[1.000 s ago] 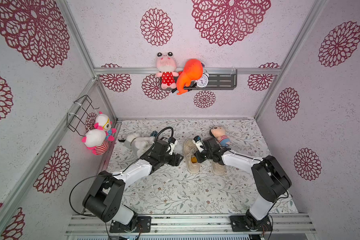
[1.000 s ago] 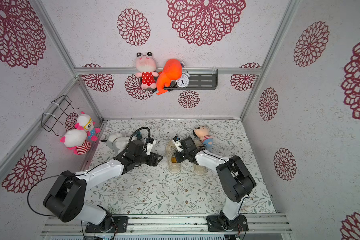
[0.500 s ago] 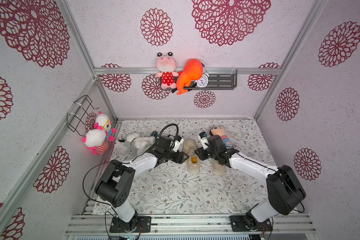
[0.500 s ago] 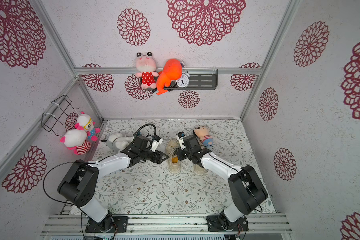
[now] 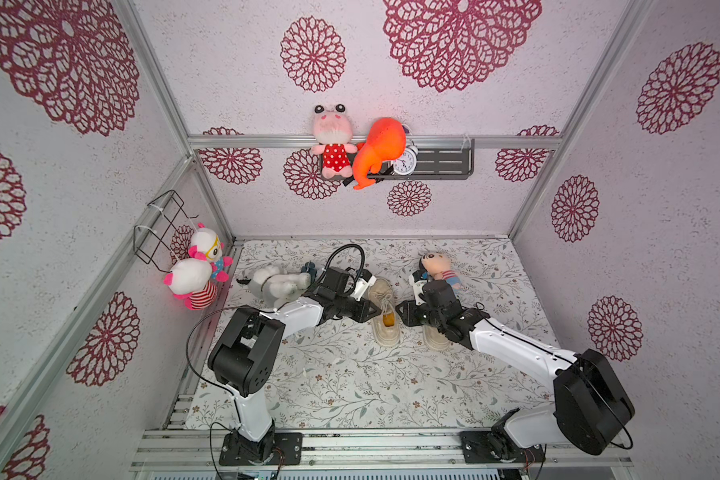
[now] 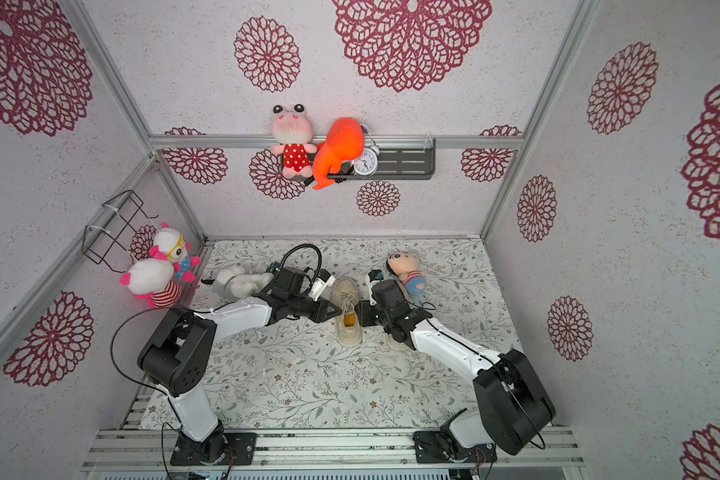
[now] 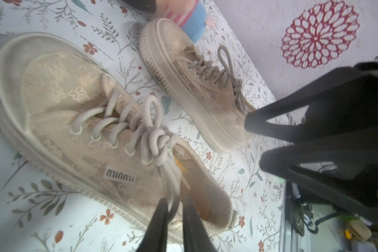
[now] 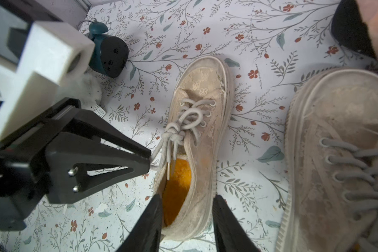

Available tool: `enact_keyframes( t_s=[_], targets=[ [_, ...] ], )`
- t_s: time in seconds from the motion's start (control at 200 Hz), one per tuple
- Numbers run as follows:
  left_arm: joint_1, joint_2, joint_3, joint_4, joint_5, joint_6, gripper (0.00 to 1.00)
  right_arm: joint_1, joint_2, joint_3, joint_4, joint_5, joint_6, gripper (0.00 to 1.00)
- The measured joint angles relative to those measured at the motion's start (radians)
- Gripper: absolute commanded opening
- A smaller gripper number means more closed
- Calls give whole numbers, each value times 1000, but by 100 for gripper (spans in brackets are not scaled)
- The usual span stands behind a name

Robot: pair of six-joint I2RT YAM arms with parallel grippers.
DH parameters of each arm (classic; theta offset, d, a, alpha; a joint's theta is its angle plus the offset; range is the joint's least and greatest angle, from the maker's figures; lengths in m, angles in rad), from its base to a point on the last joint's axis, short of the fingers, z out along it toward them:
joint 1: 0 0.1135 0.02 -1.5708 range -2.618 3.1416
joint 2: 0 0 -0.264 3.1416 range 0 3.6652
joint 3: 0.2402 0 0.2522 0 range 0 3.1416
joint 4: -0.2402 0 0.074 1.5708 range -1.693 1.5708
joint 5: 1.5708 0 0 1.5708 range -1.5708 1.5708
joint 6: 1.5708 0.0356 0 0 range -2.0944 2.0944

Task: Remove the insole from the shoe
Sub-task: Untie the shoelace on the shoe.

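The left gripper [image 7: 175, 207] stood wide open a second ago, clear of the shoe [image 5: 386, 332] on its left side. It has since advanced to the shoe's side. Its jaws have drawn almost together at the collar edge, with a lace [image 7: 169, 174] and fabric between them.

The right gripper [image 8: 187, 203] was clamped shut at the shoe opening. Its jaws have parted and now hang above the shoe's right side.

The left elbow [image 5: 242, 357] has swung nearer the shoe. The right elbow [image 5: 591, 399] has swung back toward the front rail [image 5: 371, 441].
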Motion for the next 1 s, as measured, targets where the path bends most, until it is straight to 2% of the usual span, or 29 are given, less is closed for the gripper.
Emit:
enact_keyframes(
  t_s=[0.06,0.29,0.475,0.615,0.78,1.001],
  targets=[
    [2,12,8,-4,9,5,0,0,-5,-2,1,5,9,39],
    [6,16,13,-22,-7,18,0,0,-5,-3,-25,22,16,46],
    [16,-16,13,-49,-75,39,0,5,77,52,-56,8,13,52],
    [29,-52,12,-52,-114,48,0,12,145,95,-68,-16,6,52],
    [32,-60,12,-54,-131,51,0,16,201,115,-77,-24,3,46],
    [32,-64,-15,-37,-134,33,0,16,245,116,-90,-11,-8,28]
  ],
)
